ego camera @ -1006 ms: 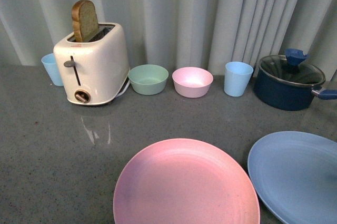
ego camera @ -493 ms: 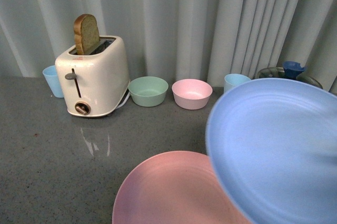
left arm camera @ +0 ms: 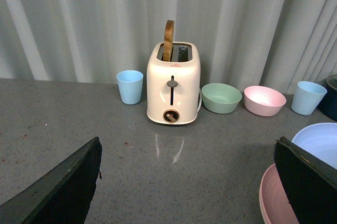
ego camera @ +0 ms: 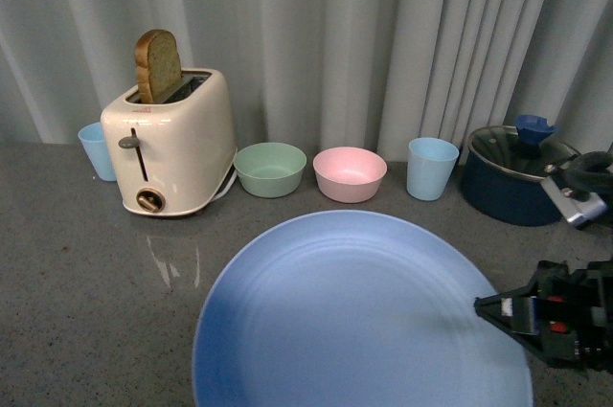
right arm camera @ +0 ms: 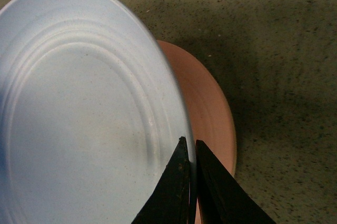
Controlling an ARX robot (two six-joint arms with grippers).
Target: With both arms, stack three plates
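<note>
A toaster (ego camera: pixel 172 148) holding bread (ego camera: pixel 158 64), green bowl (ego camera: pixel 270 169), pink bowl (ego camera: pixel 350 173) and lidded pot (ego camera: pixel 512 177).

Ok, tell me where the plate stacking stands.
Done: nothing is visibly released yet. In hand: the right gripper is shut on the rim of the blue plate, holding it over the pink plate; whether they touch is unclear. Left: let go of it there. The left gripper is open and empty.

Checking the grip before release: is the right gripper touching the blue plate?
Touching. The right wrist view shows the right gripper pinching the rim of the blue plate, one finger on each side, with no gap.
</note>
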